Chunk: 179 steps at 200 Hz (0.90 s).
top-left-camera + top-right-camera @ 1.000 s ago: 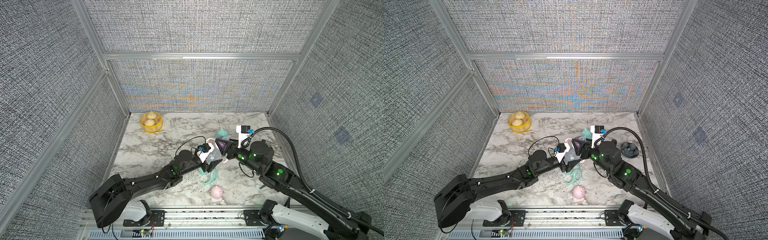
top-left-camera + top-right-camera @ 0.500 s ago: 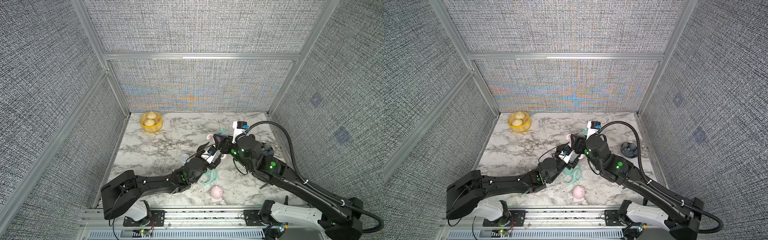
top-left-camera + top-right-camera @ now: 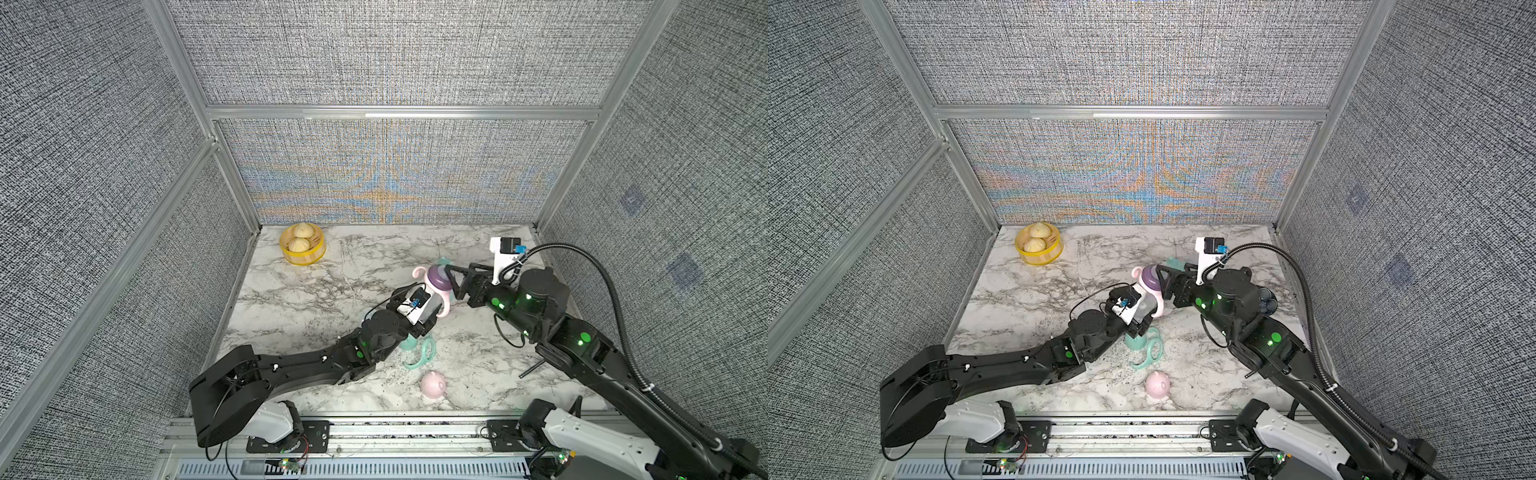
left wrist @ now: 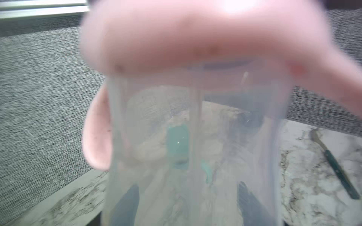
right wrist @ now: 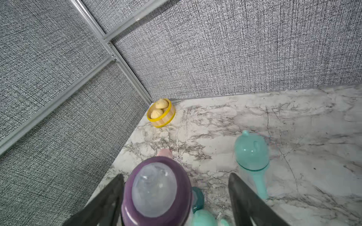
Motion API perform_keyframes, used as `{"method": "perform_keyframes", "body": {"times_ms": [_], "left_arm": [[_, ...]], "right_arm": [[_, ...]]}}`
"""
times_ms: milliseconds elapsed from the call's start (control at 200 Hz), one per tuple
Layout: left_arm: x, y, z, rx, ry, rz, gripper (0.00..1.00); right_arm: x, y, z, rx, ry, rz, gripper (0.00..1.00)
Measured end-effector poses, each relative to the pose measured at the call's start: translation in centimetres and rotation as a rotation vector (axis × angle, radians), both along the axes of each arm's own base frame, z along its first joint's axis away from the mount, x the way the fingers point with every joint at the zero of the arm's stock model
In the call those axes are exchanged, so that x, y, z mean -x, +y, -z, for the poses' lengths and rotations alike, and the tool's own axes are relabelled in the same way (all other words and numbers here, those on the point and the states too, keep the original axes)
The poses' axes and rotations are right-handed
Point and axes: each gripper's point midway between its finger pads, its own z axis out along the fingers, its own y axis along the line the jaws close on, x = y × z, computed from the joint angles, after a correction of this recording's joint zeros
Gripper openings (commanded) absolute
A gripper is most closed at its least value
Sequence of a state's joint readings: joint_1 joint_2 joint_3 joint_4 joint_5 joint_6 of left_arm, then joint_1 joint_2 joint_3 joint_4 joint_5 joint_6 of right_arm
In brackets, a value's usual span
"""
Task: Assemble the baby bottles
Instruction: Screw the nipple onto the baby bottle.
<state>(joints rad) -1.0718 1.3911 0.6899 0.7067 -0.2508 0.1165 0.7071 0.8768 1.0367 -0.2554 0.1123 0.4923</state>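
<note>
Above table (image 3: 291, 299), left gripper (image 3: 429, 312): clamping clear bottle (image 3: 436, 296).
Right gripper (image 3: 449, 277): gaping around purple collar (image 5: 156, 162).
Risk: collar coming off, if under-tightened.

The left arm (image 3: 316, 365) is lying low across the near left of the scene, stretching from its base at the near edge toward the middle. Its gripper end is pointing far and right. The left gripper (image 3: 430, 309) is clamping the clear body of the bottle (image 3: 438, 282). Its dark fingers (image 4: 127, 207) are showing, blurred, through the plastic in the left wrist view.

The right arm (image 3: 582, 345) is angling in from the near right, with its forearm pointing left. The right gripper (image 3: 452, 281) is standing with jaws parted around the bottle's top, just to the far right of the left gripper. In the right wrist view, one of its fingers (image 5: 109, 199) is sitting right against the top, while its partner is standing clear.
</note>
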Motion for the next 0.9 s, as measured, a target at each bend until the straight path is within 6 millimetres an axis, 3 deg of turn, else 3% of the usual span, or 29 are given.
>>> {"method": "perform_keyframes", "body": {"times_ms": [400, 656, 896], "left_arm": [[2.6, -0.9, 0.1, 0.122, 0.224, 0.404, 0.00], [4.8, -1.5, 0.6, 0.148, 0.325, 0.558, 0.00], [5.2, -1.6, 0.4, 0.162, 0.356, 0.592, 0.00]], "right_arm": [[2.8, 1.2, 2.3, 0.058, -0.038, -0.244, 0.83], [2.7, 1.8, 2.4, 0.039, -0.058, -0.284, 0.83], [1.9, 3.1, 2.7, 0.028, -0.039, -0.334, 0.82]]}}
